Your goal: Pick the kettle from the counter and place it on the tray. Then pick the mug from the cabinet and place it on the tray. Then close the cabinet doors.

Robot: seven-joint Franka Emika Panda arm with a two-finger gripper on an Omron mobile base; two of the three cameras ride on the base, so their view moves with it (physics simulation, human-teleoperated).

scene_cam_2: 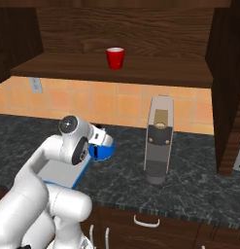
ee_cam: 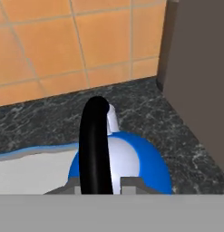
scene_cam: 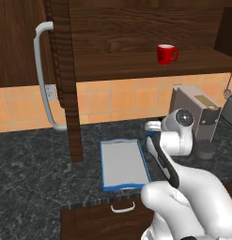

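Step in hand: the first one, getting the kettle [ee_cam: 131,158] onto the tray [scene_cam: 122,164]. In the hand view the kettle's blue dome sits right at the pincer [ee_cam: 100,182], its black arched handle running up between the two finger tips [ee_cam: 131,182]. The tips stand close on either side of the handle, so I judge the pincer closed on it, though contact itself can't be confirmed.

Kettle position: at the right edge of the tray, near the backsplash side — the tray's blue rim and pale floor show just left of the dome in the hand view. In the right base view a patch of blue shows beside the wrist, at the tray's far corner. Whether the kettle rests on the table [scene_cam: 33,159] or is lifted, I cannot tell.

Mug [scene_cam: 166,54] stands on the cabinet [scene_cam: 127,28] shelf, untouched; cabinet doors [scene_cam: 19,42] open. A coffee machine [scene_cam_2: 159,146] stands just right of the work area.

Next move, as I judge it: carry the kettle left over the rim, lower it on the tray floor, release — keeping clear of the machine.
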